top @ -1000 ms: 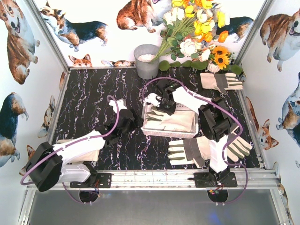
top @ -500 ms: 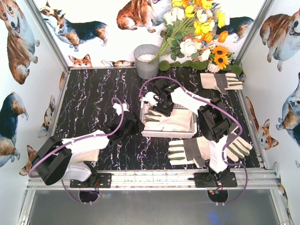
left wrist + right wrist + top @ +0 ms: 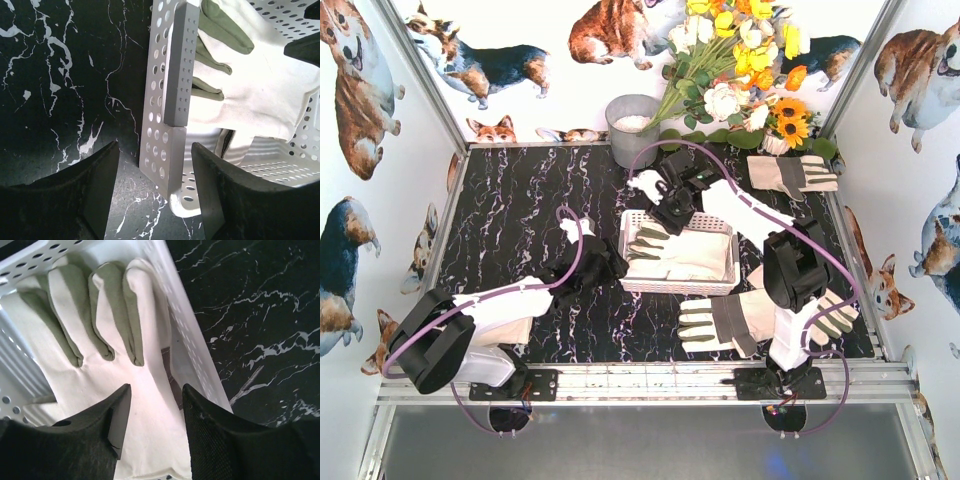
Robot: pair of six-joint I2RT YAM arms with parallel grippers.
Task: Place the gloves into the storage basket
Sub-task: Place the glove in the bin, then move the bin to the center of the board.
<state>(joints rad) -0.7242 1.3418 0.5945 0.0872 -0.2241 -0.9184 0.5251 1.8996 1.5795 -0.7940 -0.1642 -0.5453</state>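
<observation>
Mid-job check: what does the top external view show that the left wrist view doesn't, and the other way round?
Only top external: gloves outside the storage basket, for example the front-edge glove and the far-right glove, plus the grey bucket and the flowers.
Only left wrist: the left claw is open, its fingers astride the basket's perforated side wall with a gap on each side.
Both: the basketed glove and the black marbled table.

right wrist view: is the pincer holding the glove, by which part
Nothing is held: the right pincer is open above the cream-white glove with grey patches, which lies in the white slotted plastic basket.
</observation>
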